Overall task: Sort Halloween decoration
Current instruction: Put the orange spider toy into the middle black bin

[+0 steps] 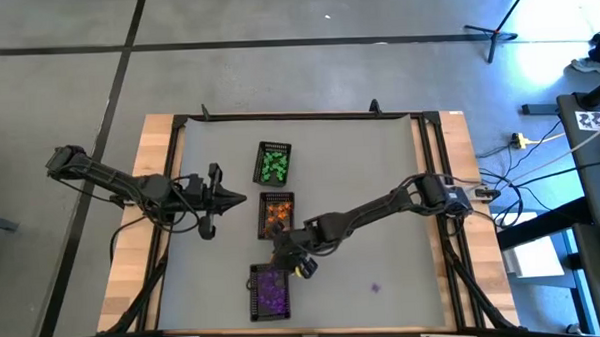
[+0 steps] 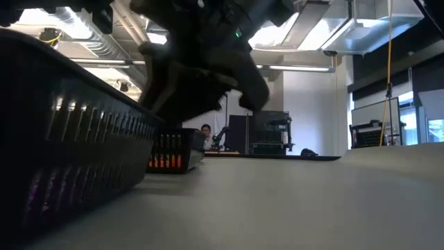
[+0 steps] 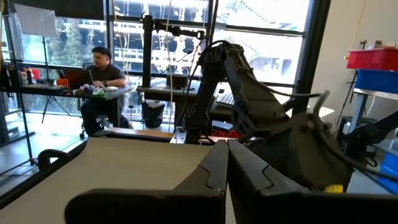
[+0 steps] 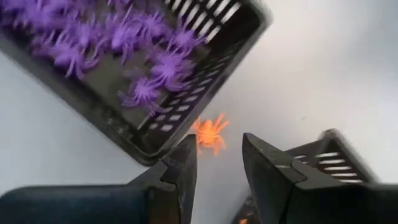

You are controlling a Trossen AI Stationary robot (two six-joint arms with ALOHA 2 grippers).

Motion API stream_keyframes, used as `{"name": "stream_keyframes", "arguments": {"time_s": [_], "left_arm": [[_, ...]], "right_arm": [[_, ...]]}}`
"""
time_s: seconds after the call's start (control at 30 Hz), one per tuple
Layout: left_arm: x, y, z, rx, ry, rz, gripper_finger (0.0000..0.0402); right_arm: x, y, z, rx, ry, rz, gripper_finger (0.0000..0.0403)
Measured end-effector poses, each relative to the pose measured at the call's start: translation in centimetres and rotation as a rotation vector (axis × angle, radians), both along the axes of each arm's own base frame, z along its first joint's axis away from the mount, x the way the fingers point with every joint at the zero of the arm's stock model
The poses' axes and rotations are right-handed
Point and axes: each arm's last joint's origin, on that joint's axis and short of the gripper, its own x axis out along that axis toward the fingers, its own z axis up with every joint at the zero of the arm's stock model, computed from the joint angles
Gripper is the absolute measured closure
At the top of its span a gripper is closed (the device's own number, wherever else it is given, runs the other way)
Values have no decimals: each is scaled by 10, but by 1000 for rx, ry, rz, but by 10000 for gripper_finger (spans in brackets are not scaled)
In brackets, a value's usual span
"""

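Observation:
Three black mesh trays stand in a row down the table's middle: green trinkets point(image 1: 273, 164) in the far one, orange point(image 1: 275, 211) in the middle one, purple spiders point(image 4: 146, 68) in the near one point(image 1: 270, 292). One orange spider point(image 4: 210, 134) lies on the table between the purple tray and the orange tray point(image 4: 329, 163). My right gripper point(image 4: 219, 149) is open, tilted downward over that gap point(image 1: 295, 261), its fingertips just short of the spider. My left gripper point(image 1: 236, 200) is shut on nothing, left of the trays; its closed fingers point(image 3: 227, 163) point level across the table.
A lone purple trinket point(image 1: 374, 285) lies on the grey mat to the right of the purple tray. The low view shows the purple tray's wall point(image 2: 69, 153) close by and the orange tray point(image 2: 173, 153) behind it. A person sits at a desk point(image 3: 99, 74) beyond the table.

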Motion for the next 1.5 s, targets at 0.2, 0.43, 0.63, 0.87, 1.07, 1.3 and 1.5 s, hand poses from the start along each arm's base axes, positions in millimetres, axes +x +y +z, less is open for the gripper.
{"name": "stream_keyframes", "arguments": {"time_s": [0.2,0.43,0.63,0.87,1.07,1.3,1.5], "left_arm": [[0,0,0,1,3,0,401],[0,0,-1,4,13,1,401],[0,0,-1,5,14,1,401],[0,0,-1,4,14,1,401],[0,0,-1,4,13,1,401],[0,0,-1,4,13,1,401],[0,0,-1,4,13,1,401]], "right_arm": [[4,2,-12,15,-2,22,276],[7,2,-26,16,11,18,276],[8,2,-26,26,4,6,276],[8,0,-31,88,46,-7,276],[11,-8,-45,171,107,-54,276],[11,-13,-46,185,130,-100,294],[10,-13,-45,173,135,-118,384]]}}
